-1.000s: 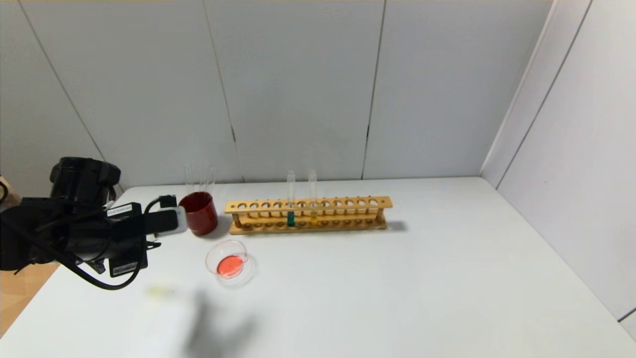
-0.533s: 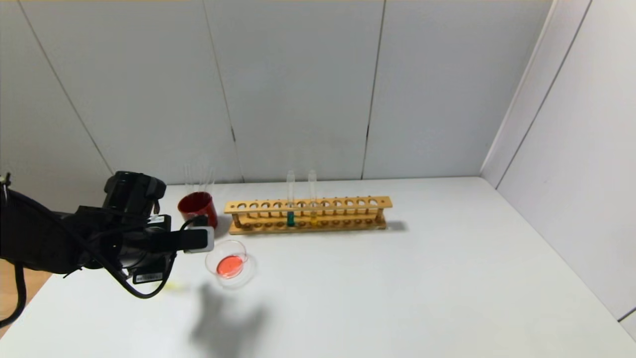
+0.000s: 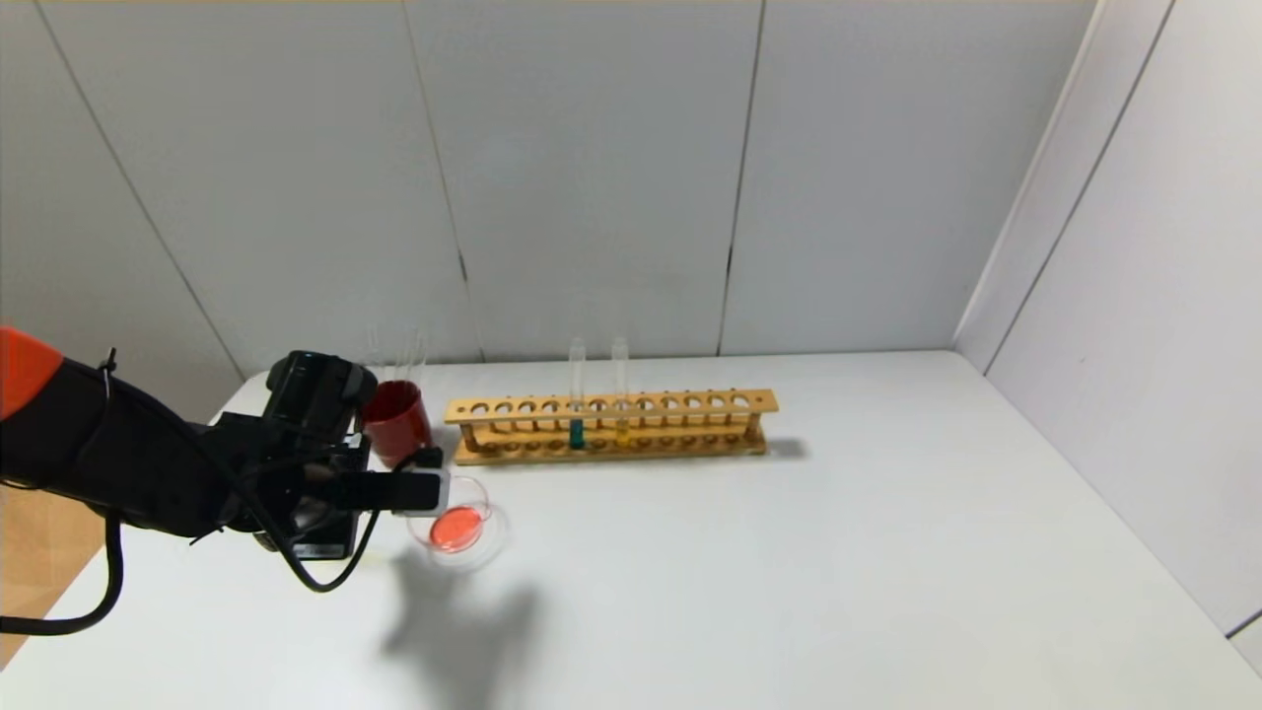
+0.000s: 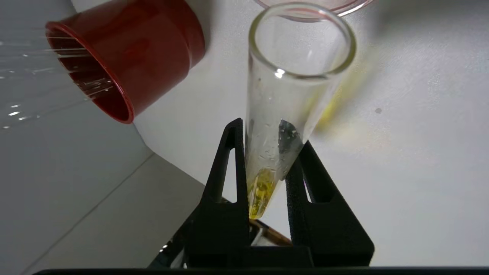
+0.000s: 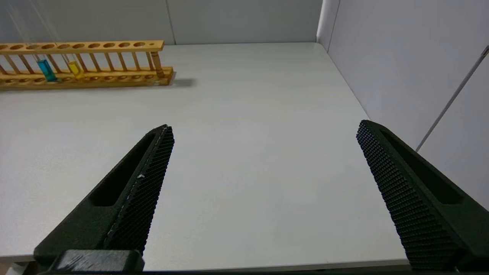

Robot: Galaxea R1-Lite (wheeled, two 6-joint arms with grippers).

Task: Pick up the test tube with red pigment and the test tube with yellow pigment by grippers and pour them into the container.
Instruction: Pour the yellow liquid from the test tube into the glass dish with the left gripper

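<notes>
Nearby, a red cup (image 4: pixel 126 57) flanks the left end effector (image 4: pixel 267 152) gripping the yellow-pigment tube (image 4: pixel 290 99); right end effector (image 5: pixel 263 160) gapes wide.

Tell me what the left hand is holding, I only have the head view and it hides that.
Observer: The left hand is shut on a tube with a little yellow liquid at its bottom.
Operator: Has the yellow reached the tube's mouth?
Observer: No, in the left wrist view it sits at the bottom, between the fingers.
Operator: Is the mouth over the dish?
Observer: It points toward the dish, whose rim shows just beyond it; I cannot tell if it is over it.
Operator: And the right hand?
Observer: The right hand is open, over bare table, away from the rack.
</notes>
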